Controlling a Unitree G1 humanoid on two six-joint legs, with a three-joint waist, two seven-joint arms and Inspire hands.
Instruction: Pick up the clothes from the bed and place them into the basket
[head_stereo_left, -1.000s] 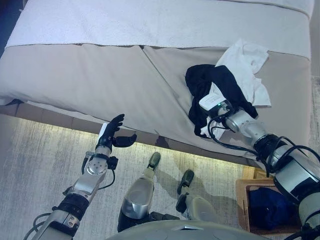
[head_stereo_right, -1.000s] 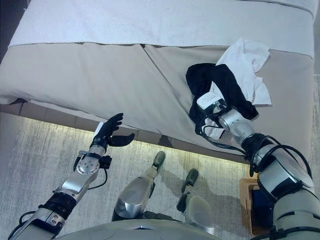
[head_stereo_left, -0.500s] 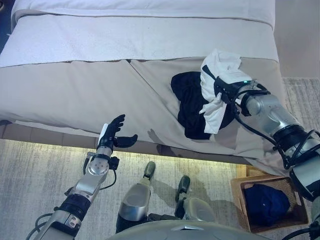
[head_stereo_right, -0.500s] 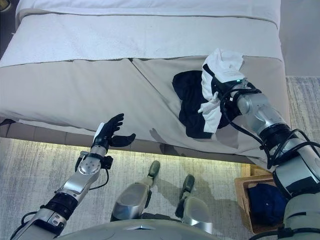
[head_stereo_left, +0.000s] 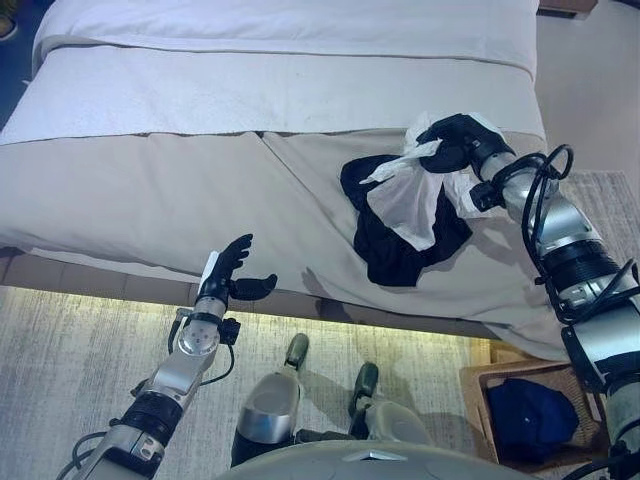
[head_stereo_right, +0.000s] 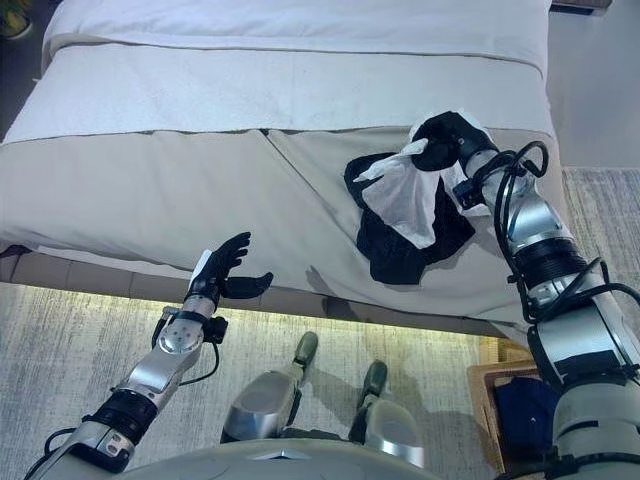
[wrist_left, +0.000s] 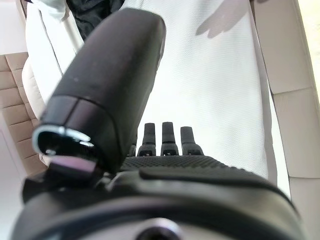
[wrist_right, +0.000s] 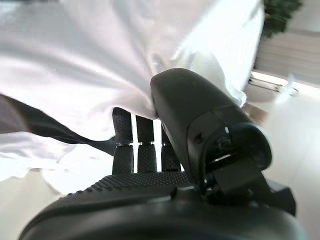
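At the lower left of the frame, the left hand (head_stereo_left: 228, 276) is held up over the near edge of the bed (head_stereo_left: 150, 190), above the pale rug (head_stereo_left: 60, 360). Its fingers are straight and spread, the thumb standing out to the side, and it holds nothing. Its own wrist view shows the same straight fingers (wrist_left: 170, 136) with the bed cover beyond them.

The bed fills the upper part of the frame, with a beige cover over the near half and a white sheet (head_stereo_left: 280, 90) across the far half. Right of centre, a black garment (head_stereo_left: 385, 240) lies crumpled on the beige cover. A white garment (head_stereo_left: 412, 195) drapes over its upper right part, one end lifted off the bed.

At the upper right, the right hand (head_stereo_left: 452, 140) is closed on the top of the white garment, fingers curled round the bunched cloth. The right wrist view shows white cloth (wrist_right: 100, 65) pressed against the fingers (wrist_right: 142, 145) and thumb, with a dark fold running through it.

In the lower right corner, a woven basket (head_stereo_left: 478, 385) stands on the floor beside the bed, with a dark blue garment (head_stereo_left: 525, 415) already inside it.
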